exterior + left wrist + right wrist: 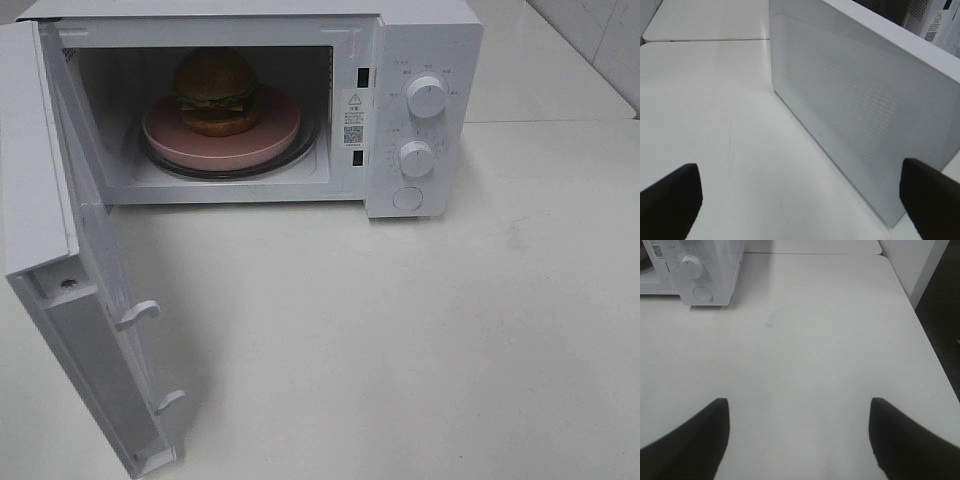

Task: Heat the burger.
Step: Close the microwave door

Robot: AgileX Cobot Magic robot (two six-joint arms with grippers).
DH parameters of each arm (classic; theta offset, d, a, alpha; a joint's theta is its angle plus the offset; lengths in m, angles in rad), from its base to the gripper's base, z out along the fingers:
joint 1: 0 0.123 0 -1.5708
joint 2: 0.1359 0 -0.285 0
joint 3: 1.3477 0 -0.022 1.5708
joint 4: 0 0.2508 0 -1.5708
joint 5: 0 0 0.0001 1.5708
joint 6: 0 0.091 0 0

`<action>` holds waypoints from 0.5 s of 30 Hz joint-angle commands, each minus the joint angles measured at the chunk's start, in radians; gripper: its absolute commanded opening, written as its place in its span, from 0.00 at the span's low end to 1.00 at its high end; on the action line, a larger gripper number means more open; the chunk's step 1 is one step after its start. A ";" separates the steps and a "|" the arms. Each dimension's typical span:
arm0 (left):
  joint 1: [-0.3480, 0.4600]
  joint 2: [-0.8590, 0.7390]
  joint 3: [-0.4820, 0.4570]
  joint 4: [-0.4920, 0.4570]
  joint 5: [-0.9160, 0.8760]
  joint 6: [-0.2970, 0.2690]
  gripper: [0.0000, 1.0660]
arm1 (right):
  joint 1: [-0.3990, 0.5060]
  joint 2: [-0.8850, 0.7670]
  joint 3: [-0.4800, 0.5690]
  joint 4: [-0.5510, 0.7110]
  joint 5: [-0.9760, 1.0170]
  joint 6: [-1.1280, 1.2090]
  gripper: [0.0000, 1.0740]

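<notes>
The left gripper (800, 172) has its dark fingers (670, 200) spread wide with nothing between them. It is released and empty, low over the counter (705, 110). Just ahead of it stands the outer face of the microwave door (850, 110), swung fully out, with its perforated window panel turned toward the gripper. That looks like a stance for pushing: a flat panel needs a shove from outside, not a pinch, so open jaws suit it.

The right gripper (799, 405) is likewise parted and holds nothing, with only bare counter between and beyond its fingers. Well ahead of it and off to one side sit the lower dial (690, 266) and the round button (702, 293) of the microwave (420, 60). From there it could probably reach the controls once the door is shut.

Farther on, beyond both grippers, the burger (215, 90) sits upright inside the oven cavity. It rests on a pink plate (270, 140), which lies on the glass turntable (240, 172), so loading appears done. What seems left is closing the door and setting the dials, and the door's latch hooks (140, 315) must seat fully or the oven likely will not run.
</notes>
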 commanded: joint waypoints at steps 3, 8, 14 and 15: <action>0.003 0.002 0.002 -0.003 -0.002 -0.002 0.94 | -0.005 -0.026 0.001 0.000 -0.004 0.004 0.69; 0.003 0.002 0.002 -0.008 -0.002 -0.002 0.94 | -0.005 -0.026 0.001 0.000 -0.004 0.004 0.69; 0.003 0.002 0.002 -0.008 -0.002 -0.002 0.94 | -0.005 -0.026 0.001 0.000 -0.004 0.004 0.69; 0.003 0.002 0.002 -0.008 -0.002 -0.002 0.94 | -0.005 -0.026 0.001 0.000 -0.004 0.004 0.69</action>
